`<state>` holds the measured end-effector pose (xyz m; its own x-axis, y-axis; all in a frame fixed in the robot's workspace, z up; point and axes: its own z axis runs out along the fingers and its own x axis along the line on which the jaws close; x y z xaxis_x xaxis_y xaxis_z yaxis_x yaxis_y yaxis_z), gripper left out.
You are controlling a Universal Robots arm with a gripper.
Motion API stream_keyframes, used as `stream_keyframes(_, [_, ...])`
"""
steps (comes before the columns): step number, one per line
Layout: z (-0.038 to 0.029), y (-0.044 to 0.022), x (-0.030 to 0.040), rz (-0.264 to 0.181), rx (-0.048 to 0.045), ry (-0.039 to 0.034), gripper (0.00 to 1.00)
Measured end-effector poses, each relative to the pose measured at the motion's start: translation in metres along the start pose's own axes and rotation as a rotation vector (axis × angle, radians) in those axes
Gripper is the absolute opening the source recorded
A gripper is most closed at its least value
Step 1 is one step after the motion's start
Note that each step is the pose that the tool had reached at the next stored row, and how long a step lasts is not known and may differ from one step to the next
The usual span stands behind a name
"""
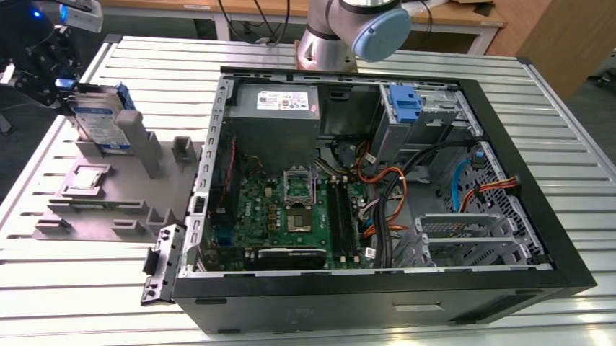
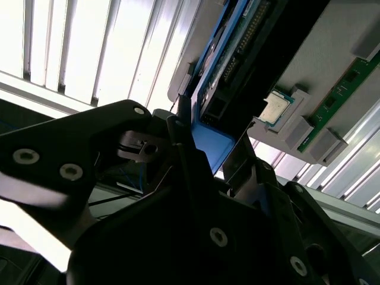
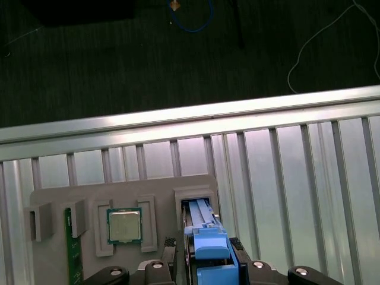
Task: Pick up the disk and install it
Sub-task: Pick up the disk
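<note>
Pincer open around disk, upright at grey fixture, white-and-blue label unreadable, open computer case beside

This is a robotics lab or test workshop. A slatted aluminium table carries an opened desktop computer case with its motherboard bare. In the exterior view a grey parts fixture sits at the case's nine o'clock, and a robot arm's base stands at its twelve o'clock. Wooden desks stand beyond, over dark floor.
</note>
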<state>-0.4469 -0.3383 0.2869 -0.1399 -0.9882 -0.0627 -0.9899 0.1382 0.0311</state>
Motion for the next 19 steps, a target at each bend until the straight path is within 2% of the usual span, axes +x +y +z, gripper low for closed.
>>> stream_keyframes(19, [0.0000,0.0000,0.0000,0.000,0.0000,0.0003,0.45])
